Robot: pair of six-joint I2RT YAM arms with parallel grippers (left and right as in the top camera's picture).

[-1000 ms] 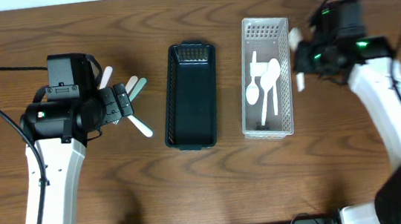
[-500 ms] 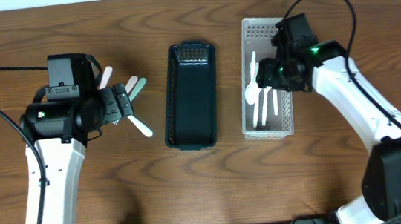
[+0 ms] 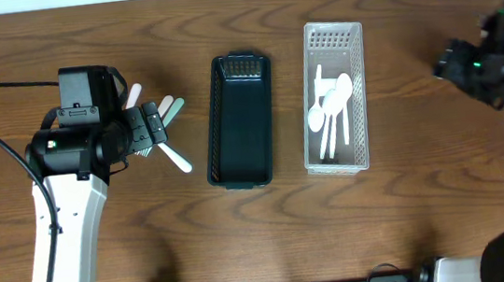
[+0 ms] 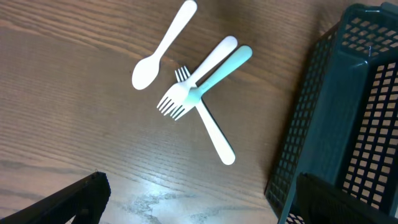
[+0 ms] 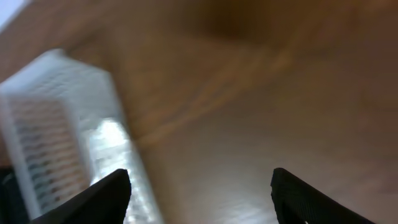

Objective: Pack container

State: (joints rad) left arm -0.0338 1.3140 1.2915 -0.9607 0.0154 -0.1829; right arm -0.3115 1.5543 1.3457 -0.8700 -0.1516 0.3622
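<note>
Swung clear of the white basket (image 3: 352, 55) within the last half second and out to the far right edge of the table (image 3: 427, 198): right gripper (image 3: 441, 63). No matching change on the left side. Farthest left, left gripper (image 3: 150, 131) hovering over the loose cutlery, fingers (image 4: 74, 199) spread wide in the wrist view and gripping nothing, probably poised for a pick. Beneath it, flat on the wood: white spoon (image 4: 163, 46) lying apart at the top, then white fork (image 4: 196, 78) crossed with a pale green utensil (image 4: 224, 68) and a white handle (image 4: 214, 134) running out below the crossing, all three touching. An awkward tangle, likely to shift together under any pinch. Just beside that heap, dark basket (image 3: 240, 119): long, mesh-walled, apparently with nothing inside, presumably meant for these pieces. Further right, the white basket once more: perforated, same long shape, several white utensils (image 3: 329, 114) laid lengthwise and overlapping inside, spoon bowls among them. Farthest right, the right gripper well apart from both baskets; badly blurred in its own wrist view, yet plainly wide open and carrying nothing, probably parked out of the way.
</note>
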